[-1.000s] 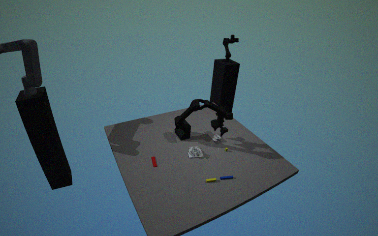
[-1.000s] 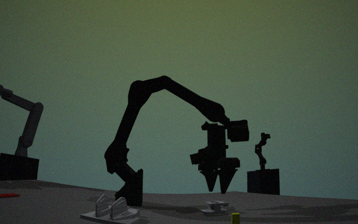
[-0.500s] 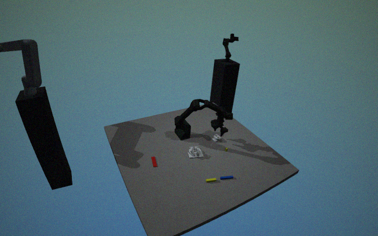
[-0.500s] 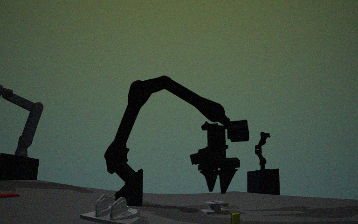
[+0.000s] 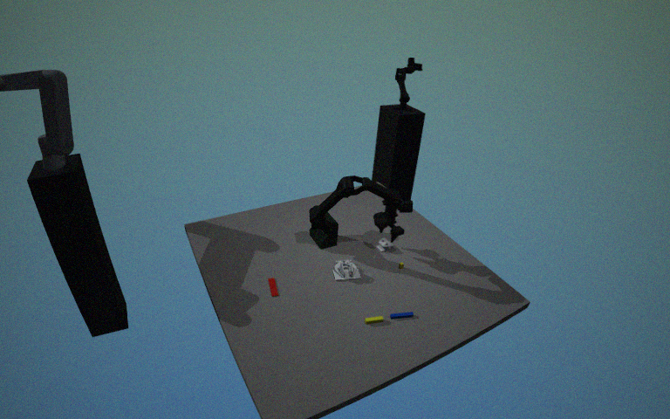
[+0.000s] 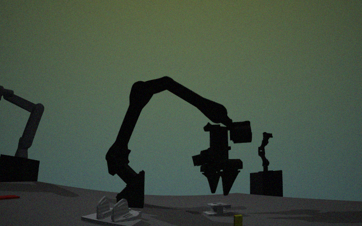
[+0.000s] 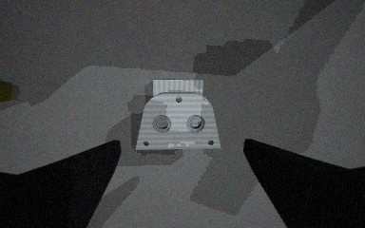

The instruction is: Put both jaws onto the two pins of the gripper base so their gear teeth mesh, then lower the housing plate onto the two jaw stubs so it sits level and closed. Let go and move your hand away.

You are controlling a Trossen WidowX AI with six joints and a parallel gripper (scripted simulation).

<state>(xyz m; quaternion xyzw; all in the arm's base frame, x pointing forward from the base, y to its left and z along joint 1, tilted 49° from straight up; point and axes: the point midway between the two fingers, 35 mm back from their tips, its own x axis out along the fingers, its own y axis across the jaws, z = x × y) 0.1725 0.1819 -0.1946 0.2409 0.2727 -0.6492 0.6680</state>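
A small white part (image 5: 384, 243) (image 6: 218, 204) (image 7: 179, 113) has a rounded trapezoid top with two round openings, a grey round end in each, and three small holes. Its top sits raised above a lower piece. I cannot tell whether it is the housing plate or the gripper base. A larger white plate (image 5: 338, 278) (image 6: 90, 218) carries two upright curved pieces, which may be the jaws; their teeth and any pins are too small to tell. My gripper (image 5: 386, 236) (image 6: 219, 194) (image 7: 183, 145) is open and empty, pointing down above the small white part. Its fingertips are clear of it on either side.
A yellow block (image 5: 400, 265) (image 6: 237, 220) (image 7: 5, 91) stands near the small white part. A red bar (image 5: 273, 286) (image 6: 9, 197), a yellow bar (image 5: 373, 319) and a blue bar (image 5: 401, 315) lie on the table (image 5: 306, 355). Two other arms stand on dark pedestals beyond the table.
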